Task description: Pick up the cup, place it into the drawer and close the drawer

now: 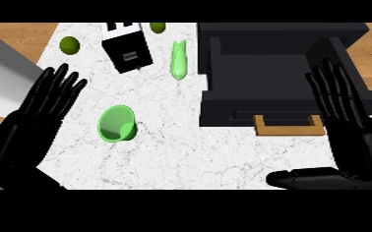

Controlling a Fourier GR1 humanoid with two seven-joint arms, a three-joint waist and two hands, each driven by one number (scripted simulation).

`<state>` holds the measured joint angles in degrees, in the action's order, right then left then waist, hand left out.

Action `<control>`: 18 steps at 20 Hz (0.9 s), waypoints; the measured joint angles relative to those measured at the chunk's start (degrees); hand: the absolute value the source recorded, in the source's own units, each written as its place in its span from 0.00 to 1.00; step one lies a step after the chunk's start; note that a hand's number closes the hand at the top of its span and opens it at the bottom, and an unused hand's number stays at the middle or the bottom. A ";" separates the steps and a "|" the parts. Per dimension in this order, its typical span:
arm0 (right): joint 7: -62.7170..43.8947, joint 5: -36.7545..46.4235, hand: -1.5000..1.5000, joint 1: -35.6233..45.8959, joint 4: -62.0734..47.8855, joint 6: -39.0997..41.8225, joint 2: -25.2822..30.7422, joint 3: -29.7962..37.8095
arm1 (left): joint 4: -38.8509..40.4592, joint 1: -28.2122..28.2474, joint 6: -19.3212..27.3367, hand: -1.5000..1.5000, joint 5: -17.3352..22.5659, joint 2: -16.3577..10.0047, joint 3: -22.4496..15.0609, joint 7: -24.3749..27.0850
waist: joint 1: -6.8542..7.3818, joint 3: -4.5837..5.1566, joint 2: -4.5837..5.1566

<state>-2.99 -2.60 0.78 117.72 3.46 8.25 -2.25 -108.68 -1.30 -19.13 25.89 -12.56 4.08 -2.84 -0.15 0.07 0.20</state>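
Right hand and left hand open, flanking green cup.

A white marbled counter top is seen, and a black box with a white end is set on it at a tilt near the far edge. A dark green ball is placed left of the box, a second green ball at the far edge, and a pale green elongated object is laid to the right of the box. A wooden floor is shown beyond the counter's left side.
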 measured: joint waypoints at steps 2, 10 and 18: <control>-0.47 -0.62 0.00 1.85 -1.79 0.79 0.30 0.32 | 5.14 -1.82 -2.52 0.00 2.09 -0.98 1.59 0.74 | -0.01 -0.02 -0.01; -0.03 -1.53 0.00 6.18 -7.72 2.95 0.61 2.32 | 19.92 -6.55 -6.25 0.00 -1.22 -1.81 3.53 4.12 | 0.01 -0.05 -0.11; -0.35 -2.27 0.00 10.87 -10.55 3.96 1.09 4.41 | 35.79 -8.13 -9.28 0.00 -9.90 -2.38 4.61 15.28 | -0.03 -0.03 -0.11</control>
<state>-3.34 -4.87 11.66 107.17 7.42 9.34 2.16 -72.90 -9.43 -28.42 15.98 -14.94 8.70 12.45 -0.17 0.03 0.10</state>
